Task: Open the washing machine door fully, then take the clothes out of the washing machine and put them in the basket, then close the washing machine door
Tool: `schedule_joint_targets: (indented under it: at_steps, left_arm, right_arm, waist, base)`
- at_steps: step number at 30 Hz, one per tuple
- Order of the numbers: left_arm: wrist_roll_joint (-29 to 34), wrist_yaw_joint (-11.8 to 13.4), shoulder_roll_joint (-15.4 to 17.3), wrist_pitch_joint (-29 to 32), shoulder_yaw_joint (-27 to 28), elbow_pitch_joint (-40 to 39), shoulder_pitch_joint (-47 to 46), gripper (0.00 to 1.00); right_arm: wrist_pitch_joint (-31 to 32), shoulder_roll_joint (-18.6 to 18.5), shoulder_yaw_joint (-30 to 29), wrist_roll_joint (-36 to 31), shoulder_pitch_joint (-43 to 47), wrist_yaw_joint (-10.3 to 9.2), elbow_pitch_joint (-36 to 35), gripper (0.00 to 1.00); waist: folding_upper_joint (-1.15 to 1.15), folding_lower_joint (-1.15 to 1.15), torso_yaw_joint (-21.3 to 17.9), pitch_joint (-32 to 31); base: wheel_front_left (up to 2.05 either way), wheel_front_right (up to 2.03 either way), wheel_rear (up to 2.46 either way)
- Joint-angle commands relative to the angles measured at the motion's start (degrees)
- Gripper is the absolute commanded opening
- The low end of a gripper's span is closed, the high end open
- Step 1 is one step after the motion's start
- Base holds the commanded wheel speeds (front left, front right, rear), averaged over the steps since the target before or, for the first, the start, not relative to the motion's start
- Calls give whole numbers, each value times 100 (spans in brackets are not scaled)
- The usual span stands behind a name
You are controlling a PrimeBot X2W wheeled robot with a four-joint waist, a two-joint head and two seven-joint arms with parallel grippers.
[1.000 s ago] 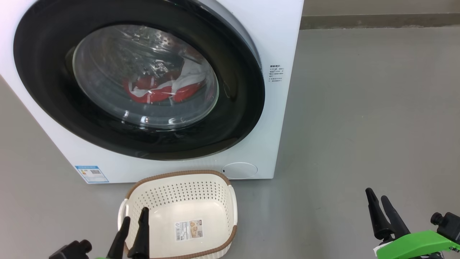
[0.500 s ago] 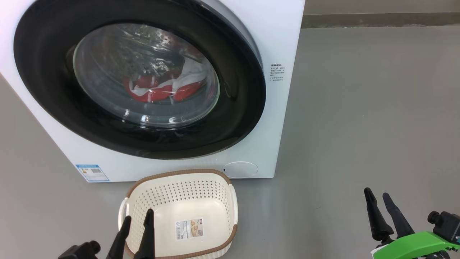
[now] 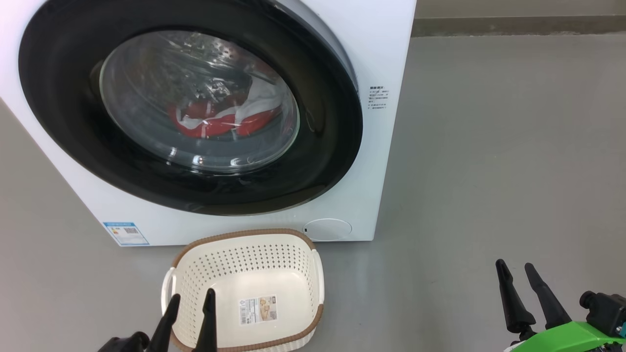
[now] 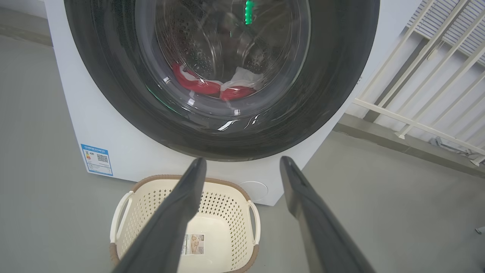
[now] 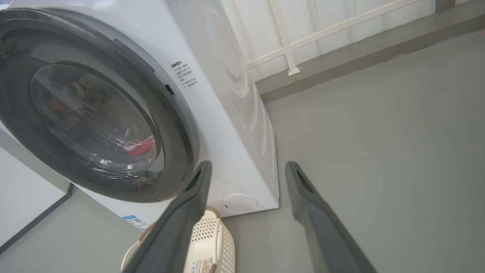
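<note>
The door (image 3: 327,161) of the washing machine (image 3: 386,44) is shut, with the red-and-white clothes (image 3: 220,124) inside behind its glass. The blue label sticker (image 3: 125,233) with a QR code, low on the machine's front, and the dark print (image 3: 377,99) beside the door are too small to read. The basket (image 3: 244,234), empty but for a paper label (image 3: 257,310), sits just in front of the machine, with the left gripper (image 3: 192,293) over its near side and the right gripper (image 3: 513,264) well to the machine's right, both with jaws spread and empty. The left wrist view adds a white railing (image 4: 416,125) beyond the machine, the right wrist view its plain white side panel (image 5: 242,94).
</note>
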Motion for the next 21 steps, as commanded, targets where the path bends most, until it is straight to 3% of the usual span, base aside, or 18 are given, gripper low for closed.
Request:
schedule_joint_targets:
  at_steps: [1,21]
  left_arm:
    - [233,32,67,-96,104,-175,-75,100]
    - [1359,52,79,-416,60,-259,20,100]
  right_arm:
    - [-104,-133,84,-223,-21,-3,-176,100]
    - [-424,-124,-33,-1214,194,-4,-244,100]
  waist:
    - [0,0,1,6]
    - [0,0,18,32]
  base:
    - [0,0,0]
    - [0,0,0]
